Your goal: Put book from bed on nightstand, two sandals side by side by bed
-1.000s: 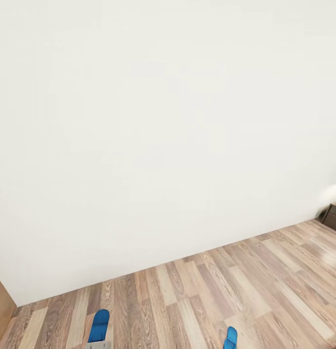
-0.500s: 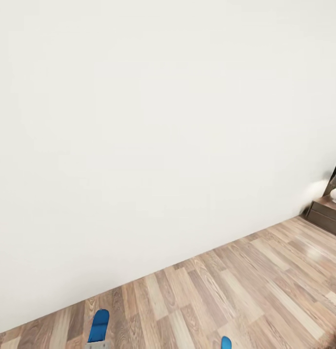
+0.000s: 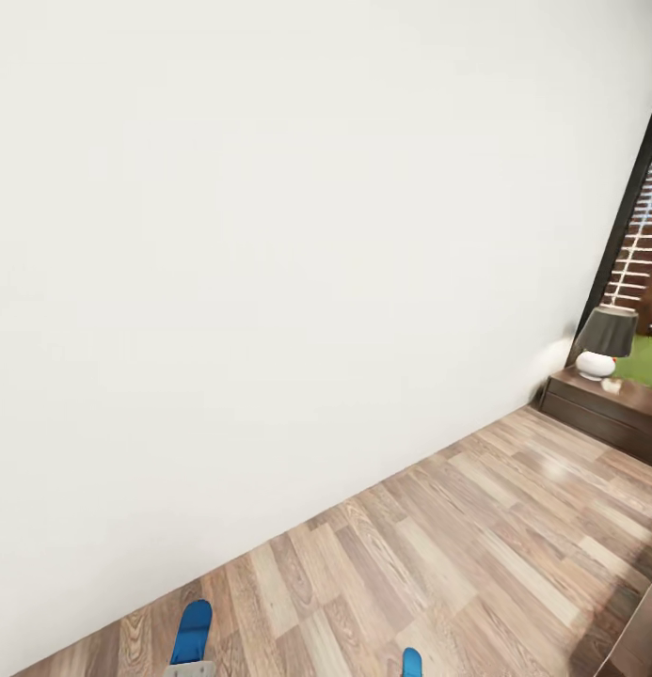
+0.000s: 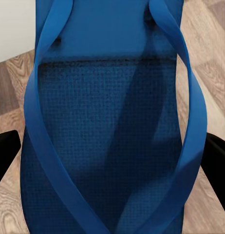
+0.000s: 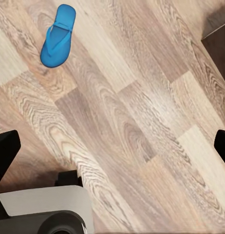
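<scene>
White wall and plank floor (image 3: 476, 555) dominate; nightstand (image 3: 603, 414) at right edge. One sandal (image 4: 110, 146) is clamped in the left hand (image 4: 112, 161); the other sandal (image 5: 58, 36) lies on the floor. Right hand (image 5: 112, 146) is spread wide, empty. Carried sandal should be kept level until the bed is reached.

Home bedroom: nightstand (image 3: 603, 414) w/ lamp (image 3: 605, 340), wood-plank floor (image 3: 476, 545).

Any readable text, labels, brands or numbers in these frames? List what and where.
None: no legible text.
Blue sandal between the left end effector's fingers: plain straps and textured sole, no brand.
Second sandal on the floor: no marking.
Nightstand and lamp: no labels.
White wall: blank.
</scene>
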### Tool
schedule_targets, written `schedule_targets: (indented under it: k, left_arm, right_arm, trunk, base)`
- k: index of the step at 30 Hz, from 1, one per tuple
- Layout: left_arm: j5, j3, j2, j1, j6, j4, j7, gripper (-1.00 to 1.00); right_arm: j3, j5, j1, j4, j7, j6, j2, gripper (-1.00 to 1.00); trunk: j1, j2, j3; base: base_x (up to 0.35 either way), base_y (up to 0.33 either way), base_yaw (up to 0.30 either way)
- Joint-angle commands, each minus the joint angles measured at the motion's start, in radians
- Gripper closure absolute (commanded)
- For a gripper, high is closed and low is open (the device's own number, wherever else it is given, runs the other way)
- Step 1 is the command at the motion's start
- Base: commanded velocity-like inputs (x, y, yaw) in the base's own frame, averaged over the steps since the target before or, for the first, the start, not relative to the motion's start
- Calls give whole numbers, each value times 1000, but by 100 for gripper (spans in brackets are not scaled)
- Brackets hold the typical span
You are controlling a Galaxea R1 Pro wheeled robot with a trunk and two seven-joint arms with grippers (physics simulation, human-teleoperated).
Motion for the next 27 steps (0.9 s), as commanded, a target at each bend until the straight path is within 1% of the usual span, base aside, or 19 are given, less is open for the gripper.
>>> schedule_targets:
  k: [1, 5, 10, 22, 27]
  left_arm:
    - [8, -9, 0, 0, -3, 0, 4, 100]
    - [8, -9, 0, 0, -3, 0, 4, 100]
    - [8, -9, 0, 0, -3, 0, 4, 100]
    - [8, -9, 0, 0, -3, 0, 4, 100]
    - [8, -9, 0, 0, -3, 0, 4, 100]
  right_arm:
    - [4, -4, -1, 1, -4, -3, 0, -100]
    - [5, -4, -1, 1, -4, -3, 0, -100]
    - [5, -3, -1, 1, -4, -3, 0, -100]
    - [6, -3, -1, 2, -4, -3, 0, -100]
    - [6, -3, -1, 2, -4, -3, 0, -100]
  trunk:
    - [0, -1, -1]
    - [0, -1, 0]
    - [0, -1, 0]
    - [0, -1, 1]
    - [0, -1, 1]
  base:
    - [4, 0, -253]
    - [2, 0, -140]
    - [47, 10, -48]
    - [186, 44, -9]
    - [102, 10, -31]
